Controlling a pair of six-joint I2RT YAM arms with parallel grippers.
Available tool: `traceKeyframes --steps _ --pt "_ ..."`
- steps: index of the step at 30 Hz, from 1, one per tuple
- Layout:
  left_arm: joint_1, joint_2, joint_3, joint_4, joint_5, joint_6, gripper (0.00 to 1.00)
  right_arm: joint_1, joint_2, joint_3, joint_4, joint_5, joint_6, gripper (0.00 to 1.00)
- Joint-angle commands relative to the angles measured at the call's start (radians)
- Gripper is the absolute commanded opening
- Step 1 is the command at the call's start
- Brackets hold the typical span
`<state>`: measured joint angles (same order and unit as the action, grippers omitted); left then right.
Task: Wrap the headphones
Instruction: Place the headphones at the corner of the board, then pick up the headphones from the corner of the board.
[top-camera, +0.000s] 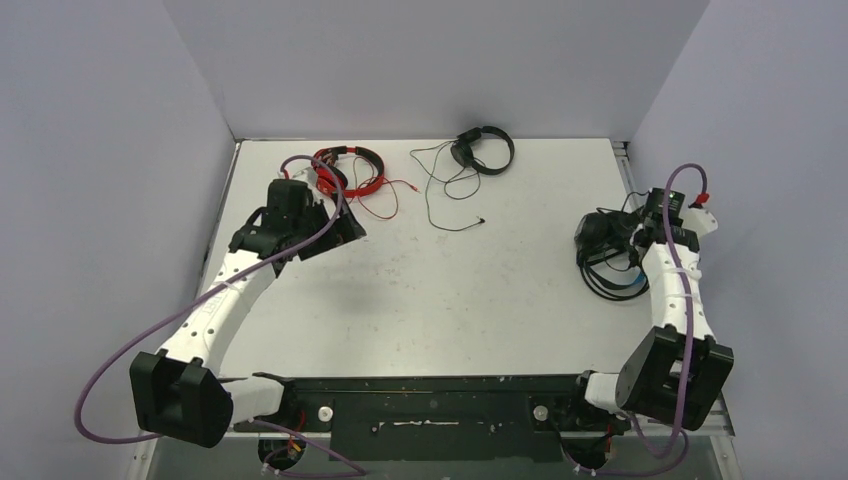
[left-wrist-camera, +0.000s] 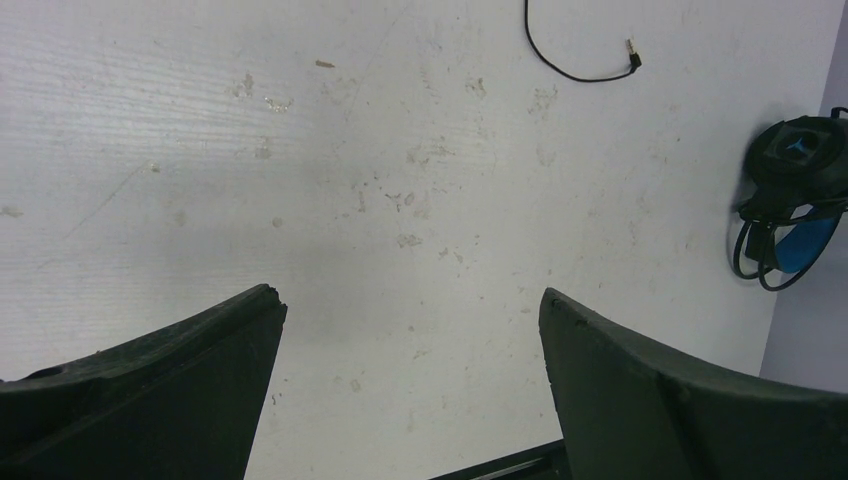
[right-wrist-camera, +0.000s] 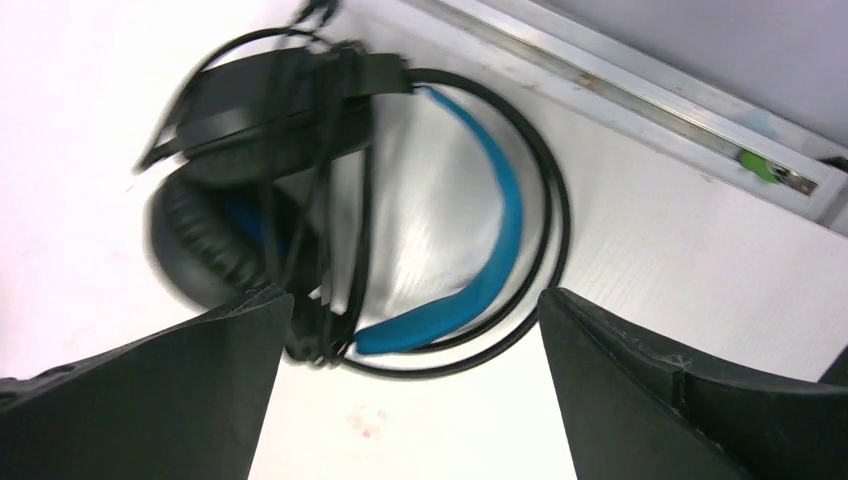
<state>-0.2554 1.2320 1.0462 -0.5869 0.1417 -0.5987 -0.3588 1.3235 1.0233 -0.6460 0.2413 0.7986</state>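
Three headphones lie on the white table. The red pair (top-camera: 350, 170) with its red cord is at the back left. The all-black pair (top-camera: 483, 150) is at the back centre, its thin cable (top-camera: 440, 195) spread loose and the plug (left-wrist-camera: 632, 58) lying free. The black pair with the blue headband (right-wrist-camera: 480, 230) rests at the right (top-camera: 603, 252), cable coiled around it. My right gripper (right-wrist-camera: 415, 300) hovers open just over that pair (top-camera: 628, 240), holding nothing. My left gripper (left-wrist-camera: 410, 310) is open over bare table, just in front of the red pair (top-camera: 340, 225).
An aluminium rail (right-wrist-camera: 620, 100) runs along the table's right edge, close to the blue-banded pair. Grey walls close in the back and both sides. The black mounting bar (top-camera: 430, 400) of the arm bases spans the near edge.
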Motion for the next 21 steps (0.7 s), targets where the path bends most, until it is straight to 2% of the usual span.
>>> traceKeyframes --steps 1,10,17,21 --pt "-0.002 -0.002 0.085 0.011 -0.061 0.006 0.97 0.113 -0.081 0.085 0.01 0.027 -0.085 0.99" --pt "0.011 -0.015 0.117 -0.054 -0.134 0.046 0.97 0.414 0.048 0.274 0.049 0.037 -0.191 0.96" --pt "0.017 -0.04 0.104 -0.062 -0.161 0.042 0.97 0.516 0.283 0.459 0.094 -0.02 -0.237 0.94" --pt "0.018 -0.046 0.095 -0.059 -0.165 0.045 0.98 0.533 0.424 0.573 0.115 -0.051 -0.248 0.94"
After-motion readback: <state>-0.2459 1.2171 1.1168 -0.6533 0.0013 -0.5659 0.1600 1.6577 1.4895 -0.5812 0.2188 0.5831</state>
